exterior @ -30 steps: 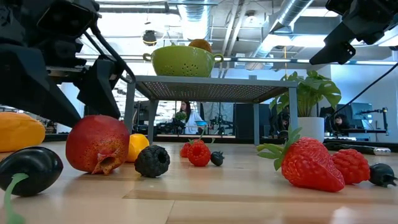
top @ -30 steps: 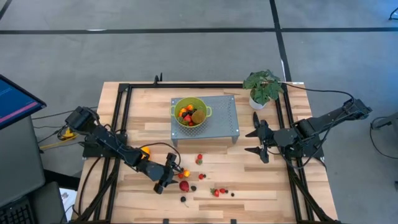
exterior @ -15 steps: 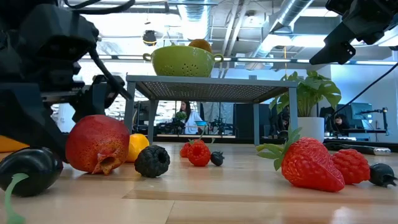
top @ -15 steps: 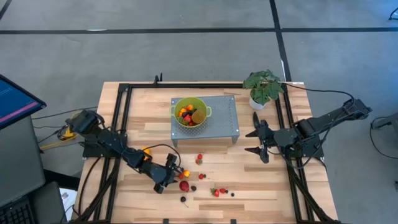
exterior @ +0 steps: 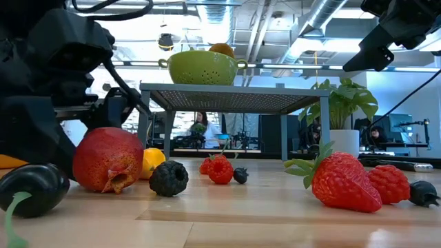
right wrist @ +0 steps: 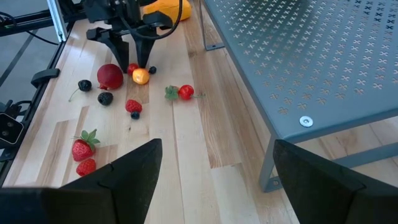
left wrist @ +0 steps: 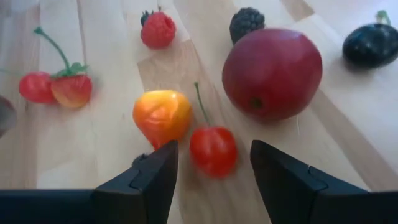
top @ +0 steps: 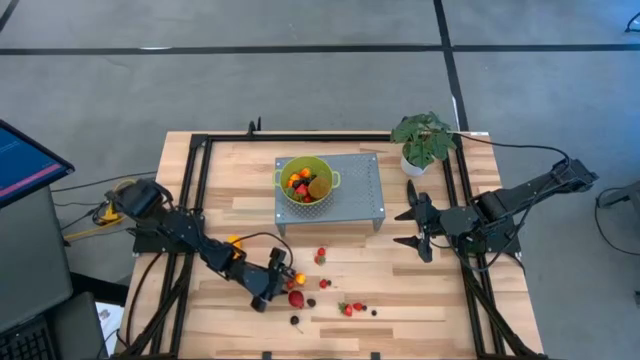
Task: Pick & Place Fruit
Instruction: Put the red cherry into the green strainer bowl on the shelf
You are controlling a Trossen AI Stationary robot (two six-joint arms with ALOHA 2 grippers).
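Observation:
My left gripper [left wrist: 214,174] is open and low over the table, one finger on either side of a small red cherry [left wrist: 212,151] without touching it. A small orange fruit [left wrist: 161,116] lies beside the cherry, and the red round fruit [left wrist: 272,73] rests on the wood just beyond. In the high view the left gripper [top: 280,279] is near the table's front, with the long orange-yellow fruit [top: 233,241] behind it. A green colander [top: 306,181] on the grey rack [top: 352,195] holds fruit, including a brown-green oval [top: 319,186]. My right gripper [top: 408,215] waits open, right of the rack.
Strawberries [exterior: 339,180], a raspberry [exterior: 220,169] and dark berries [exterior: 169,178] lie scattered on the wood near the table's front. The potted plant [top: 422,140] stands at the far right corner. Black frame rails [top: 195,190] run along both sides.
My left gripper has sunk toward the table beside the red round fruit. In the low view the arm now hides most of the long orange-yellow fruit. The fruit itself has kept its place.

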